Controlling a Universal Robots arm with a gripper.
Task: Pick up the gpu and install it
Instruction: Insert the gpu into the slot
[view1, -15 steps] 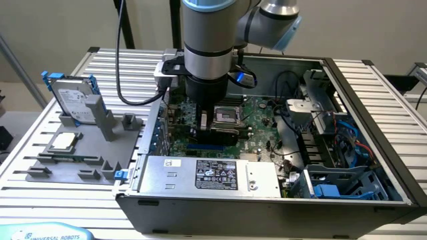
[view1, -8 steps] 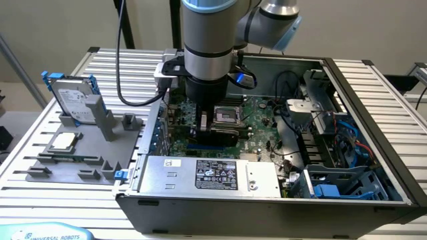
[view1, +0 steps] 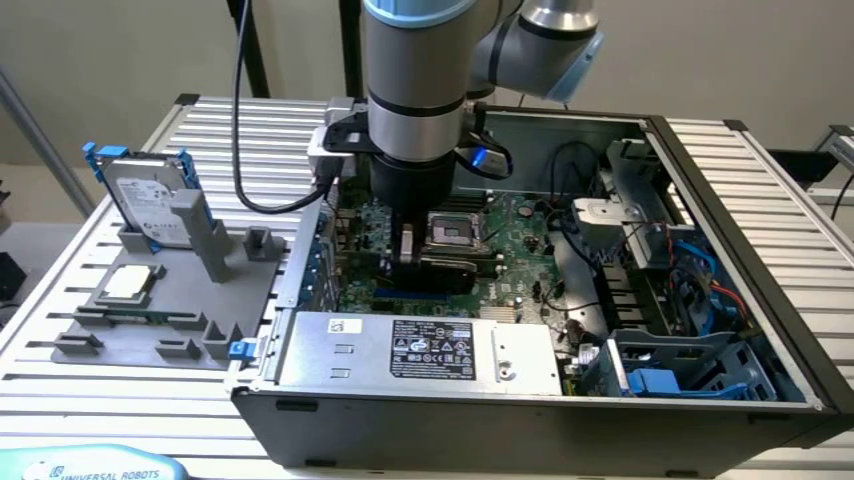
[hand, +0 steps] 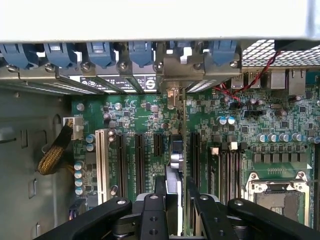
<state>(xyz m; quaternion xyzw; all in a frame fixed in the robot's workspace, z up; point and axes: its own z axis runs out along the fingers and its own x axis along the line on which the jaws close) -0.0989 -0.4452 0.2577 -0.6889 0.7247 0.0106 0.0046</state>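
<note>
**GPU Held Edge-On Above Motherboard Slots**

Nearest the wrist camera, black pincer (hand: 175, 200) clenched on the gpu (hand: 175, 155), fingers (hand: 154, 210) pressing its two flat faces at the near end. Card seen edge-on, standing upright between the long black expansion slots (hand: 139, 157) of the green motherboard (hand: 270, 120); whether seated or just above its slot, impossible to tell. Long axis running straight away from the wrist toward the case's rear wall, silver end bracket (hand: 172, 75) leading and lined up with the row of blue slot latches (hand: 102, 52).

Judged a light, stiff, rigid board, yet fragile: exposed components and edge contacts best left untouched, so a hold across the flat faces near the upper edge looks soundest, with pressure kept in line with the slot.

In the exterior view, arm (view1: 420, 90) reaching down into the open computer case (view1: 747, 300), power supply (view1: 414, 350) in front. Farther off on the table (view1: 240, 115), grey fixture tray (view1: 160, 320) with hard drive (view1: 140, 195) and processor chip (view1: 127, 283).
</note>
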